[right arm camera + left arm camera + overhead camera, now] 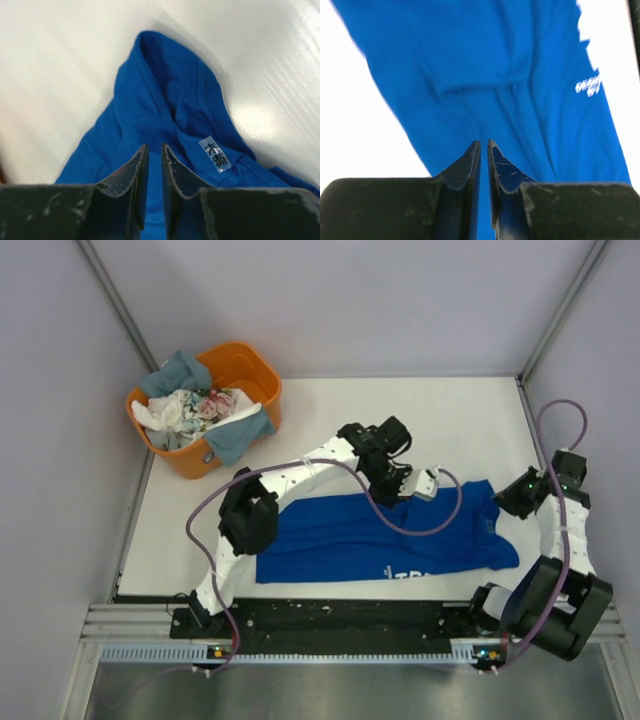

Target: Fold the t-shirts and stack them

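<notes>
A royal blue t-shirt (370,535) lies folded lengthwise across the near half of the white table (330,420), with white lettering (405,575) at its near edge. My left gripper (433,488) is at the shirt's far edge. In the left wrist view its jaws (484,145) are nearly closed with blue cloth (485,75) below them and creases running toward them. My right gripper (512,500) is at the shirt's right end. In the right wrist view its jaws (154,147) are nearly closed above blue cloth (150,100) next to a white label (216,154).
An orange tub (255,370) stands at the far left corner, holding a grey-blue shirt (180,370), a white one (165,415) and a floral one (215,402). Grey walls close in the table on three sides. The arms' base rail (330,625) runs along the near edge.
</notes>
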`<control>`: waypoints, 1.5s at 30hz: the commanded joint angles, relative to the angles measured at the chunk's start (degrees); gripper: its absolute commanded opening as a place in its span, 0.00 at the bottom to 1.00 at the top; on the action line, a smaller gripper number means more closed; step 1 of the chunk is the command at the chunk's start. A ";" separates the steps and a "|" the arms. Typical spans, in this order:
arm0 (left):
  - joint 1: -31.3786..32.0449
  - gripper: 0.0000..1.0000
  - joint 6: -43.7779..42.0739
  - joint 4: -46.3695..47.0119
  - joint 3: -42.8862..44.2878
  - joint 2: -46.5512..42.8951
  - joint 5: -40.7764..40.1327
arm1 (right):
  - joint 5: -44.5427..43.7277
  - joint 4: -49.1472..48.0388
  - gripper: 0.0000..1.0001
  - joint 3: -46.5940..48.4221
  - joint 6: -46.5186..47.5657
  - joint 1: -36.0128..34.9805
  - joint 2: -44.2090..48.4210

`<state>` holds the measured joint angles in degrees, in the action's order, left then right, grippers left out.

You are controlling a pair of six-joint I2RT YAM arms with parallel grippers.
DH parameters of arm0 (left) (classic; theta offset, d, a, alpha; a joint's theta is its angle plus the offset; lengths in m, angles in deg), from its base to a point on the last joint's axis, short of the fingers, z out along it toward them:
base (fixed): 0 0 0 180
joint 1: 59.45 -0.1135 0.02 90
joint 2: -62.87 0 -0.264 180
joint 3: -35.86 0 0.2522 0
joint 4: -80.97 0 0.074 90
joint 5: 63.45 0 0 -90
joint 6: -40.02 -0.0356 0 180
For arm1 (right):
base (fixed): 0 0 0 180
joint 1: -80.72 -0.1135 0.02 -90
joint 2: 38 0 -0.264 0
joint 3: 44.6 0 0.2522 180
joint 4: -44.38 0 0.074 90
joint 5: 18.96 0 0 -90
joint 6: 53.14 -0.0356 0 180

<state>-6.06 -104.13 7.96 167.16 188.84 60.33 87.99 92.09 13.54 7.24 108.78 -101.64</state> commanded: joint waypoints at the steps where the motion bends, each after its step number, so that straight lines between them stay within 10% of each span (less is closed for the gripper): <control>1: -6.08 0.13 8.79 3.43 -10.45 -7.75 -11.27 | -0.68 -4.33 0.13 2.20 3.79 -4.22 -6.75; 21: -29.04 0.12 9.33 12.58 -46.16 -17.25 -25.60 | -18.69 -5.31 0.05 19.85 3.61 -13.81 -38.92; 34: -29.92 0.21 7.66 7.04 -38.36 -15.40 -21.48 | -18.36 -2.85 0.12 43.67 8.27 -22.08 -53.16; 45: -27.20 0.33 7.48 3.25 -18.68 -11.55 -11.02 | -21.86 -1.52 0.50 40.62 9.33 -22.08 -38.33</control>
<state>-35.30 -96.15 11.76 140.01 174.55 44.15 69.15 90.74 56.07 16.26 86.85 -150.81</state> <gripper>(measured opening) 0.328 0.432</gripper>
